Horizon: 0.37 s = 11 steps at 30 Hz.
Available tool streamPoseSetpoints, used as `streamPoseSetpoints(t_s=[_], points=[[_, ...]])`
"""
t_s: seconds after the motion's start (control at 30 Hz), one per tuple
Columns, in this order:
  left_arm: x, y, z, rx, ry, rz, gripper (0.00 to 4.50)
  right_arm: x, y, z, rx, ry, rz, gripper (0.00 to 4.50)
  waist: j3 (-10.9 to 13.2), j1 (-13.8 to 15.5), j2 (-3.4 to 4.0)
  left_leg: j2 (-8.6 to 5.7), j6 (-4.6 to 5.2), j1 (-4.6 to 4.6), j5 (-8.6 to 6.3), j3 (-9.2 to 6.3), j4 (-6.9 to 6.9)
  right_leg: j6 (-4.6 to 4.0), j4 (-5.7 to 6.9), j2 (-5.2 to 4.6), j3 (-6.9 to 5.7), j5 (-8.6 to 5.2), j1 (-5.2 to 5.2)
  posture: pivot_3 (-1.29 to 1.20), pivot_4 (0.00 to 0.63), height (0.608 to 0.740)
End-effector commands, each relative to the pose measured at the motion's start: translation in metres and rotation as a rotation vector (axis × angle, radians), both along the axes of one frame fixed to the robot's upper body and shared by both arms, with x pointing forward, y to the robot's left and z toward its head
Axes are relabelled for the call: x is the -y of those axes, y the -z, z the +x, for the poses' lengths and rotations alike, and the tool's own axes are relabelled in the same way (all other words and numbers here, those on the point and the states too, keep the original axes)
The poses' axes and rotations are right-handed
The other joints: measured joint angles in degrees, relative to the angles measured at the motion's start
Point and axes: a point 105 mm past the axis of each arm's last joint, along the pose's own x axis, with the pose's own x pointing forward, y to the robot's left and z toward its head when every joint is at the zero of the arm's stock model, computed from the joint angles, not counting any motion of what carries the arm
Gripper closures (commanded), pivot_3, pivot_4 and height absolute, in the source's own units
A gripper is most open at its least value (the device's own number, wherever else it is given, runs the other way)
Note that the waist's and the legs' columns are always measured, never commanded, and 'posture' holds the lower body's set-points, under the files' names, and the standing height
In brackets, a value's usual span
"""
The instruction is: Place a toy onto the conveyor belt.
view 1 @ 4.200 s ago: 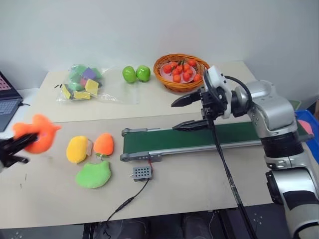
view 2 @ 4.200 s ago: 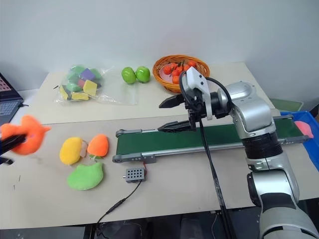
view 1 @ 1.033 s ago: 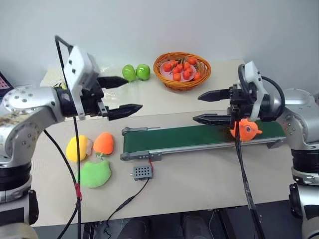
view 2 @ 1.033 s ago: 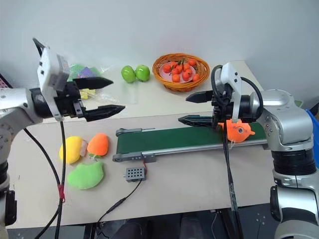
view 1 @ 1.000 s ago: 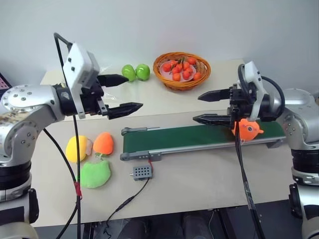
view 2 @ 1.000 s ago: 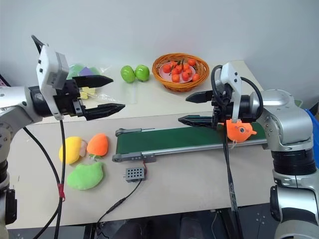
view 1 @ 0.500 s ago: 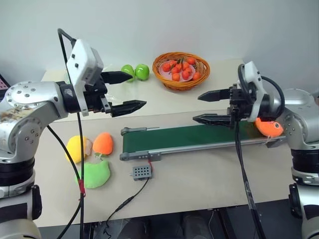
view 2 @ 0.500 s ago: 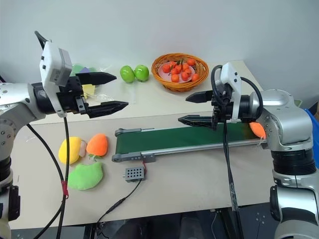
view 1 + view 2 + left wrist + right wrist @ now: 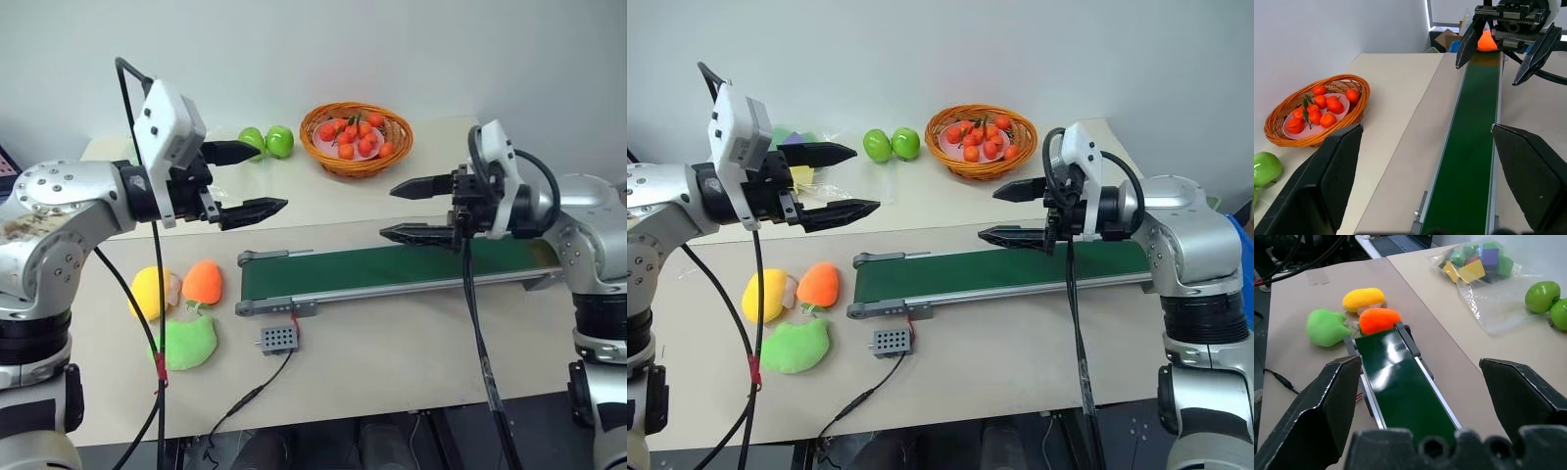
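The conveyor belt (image 9: 392, 268), dark green in a grey frame, runs across the table's middle. In the left wrist view the orange toy (image 9: 1487, 42) shows at the belt's far right end, beyond my right gripper; whether it rests on the belt I cannot tell. In the head views my right arm hides it. My right gripper (image 9: 386, 211) hovers open and empty over the belt's right half, pointing left. Above the table left of the belt, my left gripper (image 9: 274, 176) hangs open and empty, pointing right.
A wicker basket of small oranges (image 9: 358, 138) and two green apples (image 9: 266, 142) stand at the back. Yellow (image 9: 150, 291), orange (image 9: 203, 281) and green (image 9: 186, 343) plushes lie left of the belt. A small grey box (image 9: 277, 339) with a cable sits in front. A bag of blocks (image 9: 1476, 267) lies back left.
Four seconds ago my left gripper held the toy at the far left. Over the last second the toy rode the belt rightward from under my right gripper to its end. In that last second both arms kept almost still.
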Motion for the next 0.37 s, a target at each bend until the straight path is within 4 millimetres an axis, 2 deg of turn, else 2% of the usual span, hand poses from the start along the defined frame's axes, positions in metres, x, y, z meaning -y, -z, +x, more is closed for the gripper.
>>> streamPoseSetpoints(t_s=[0.03,0.37], points=[[0.0,-0.006,-0.003,0.042,0.006,0.002,0.02,0.002,-0.016,-0.002,0.077,-0.003,-0.009,0.0,0.0,0.0,0.0,0.0,0.0,0.0,0.0,0.0,0.0,0.0,0.0,0.0,0.0,0.0,0.0,0.0,0.15,0.74],[-0.005,0.009,-0.003,0.003,-0.009,0.036,0.02,0.001,-0.016,-0.001,0.079,-0.004,-0.008,0.0,0.0,0.0,0.0,0.0,0.0,0.0,0.0,0.0,0.0,0.0,0.0,0.0,0.0,0.0,0.0,0.0,0.15,0.74]])
